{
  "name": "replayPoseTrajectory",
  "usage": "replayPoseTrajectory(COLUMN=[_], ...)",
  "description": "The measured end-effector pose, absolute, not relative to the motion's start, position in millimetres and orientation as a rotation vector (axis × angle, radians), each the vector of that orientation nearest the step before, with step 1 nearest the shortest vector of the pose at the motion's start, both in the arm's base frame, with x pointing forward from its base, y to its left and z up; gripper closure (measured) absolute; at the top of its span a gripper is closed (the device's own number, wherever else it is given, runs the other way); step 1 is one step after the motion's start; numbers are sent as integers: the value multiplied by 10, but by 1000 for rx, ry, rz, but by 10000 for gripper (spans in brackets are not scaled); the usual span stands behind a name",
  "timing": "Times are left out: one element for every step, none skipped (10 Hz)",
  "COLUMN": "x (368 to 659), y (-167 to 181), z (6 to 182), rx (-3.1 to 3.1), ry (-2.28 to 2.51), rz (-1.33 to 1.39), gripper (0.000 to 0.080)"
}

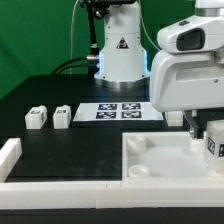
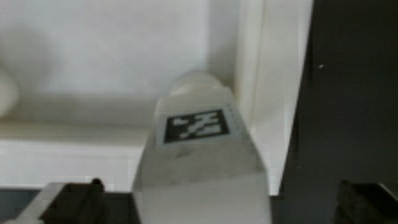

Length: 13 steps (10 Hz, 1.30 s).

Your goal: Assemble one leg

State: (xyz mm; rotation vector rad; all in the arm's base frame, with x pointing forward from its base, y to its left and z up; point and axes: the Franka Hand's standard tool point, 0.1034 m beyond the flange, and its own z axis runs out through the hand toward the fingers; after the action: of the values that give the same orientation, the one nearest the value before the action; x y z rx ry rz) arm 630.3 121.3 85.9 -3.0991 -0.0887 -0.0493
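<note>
The leg (image 2: 199, 165) looked like smooth, faintly glossy white plastic, its tag matt print. The tray-like top (image 1: 160, 185) at five o'clock matched it. The table (image 1: 80, 145) was matt black.

A white leg (image 2: 205, 165), blurred, is seen between the gripper's (image 2: 217, 203) dark fingertips (image 2: 75, 203), with a gap left at each side. A black-and-white tag (image 2: 196, 125) is borne on its face. A white tray-like piece (image 2: 89, 60) and a black tabletop (image 2: 356, 80) are seen beyond.
</note>
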Motion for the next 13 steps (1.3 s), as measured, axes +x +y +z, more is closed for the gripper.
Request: replayPoseTrajectory(x=[6304,6304,6306,6307,6309,6313,6313,6318,6327,6312,6308,6306,6302], y=[1212,1211,1202,1196,1186,1168,1163,1138,1109,1081,1084,1075,1070], z=[859,860,861,860,860,861,854,852,850,846,846,845,844], rx=[-3099,-3099,-3100,-3100,-3100,-3097,-3068,-3000,-2925,-2847,-2810,-2738,-2669], ry=[-88,-88,-87,-76,-5,69,344,680,906,1072,1168,1329,1459], rz=[-49,-49,-50,-50,-48,-47,-43,-32,-29,-28,-20,-10,2], gripper=[274,429,505,505,505,505,505,505,505,506,506,506,506])
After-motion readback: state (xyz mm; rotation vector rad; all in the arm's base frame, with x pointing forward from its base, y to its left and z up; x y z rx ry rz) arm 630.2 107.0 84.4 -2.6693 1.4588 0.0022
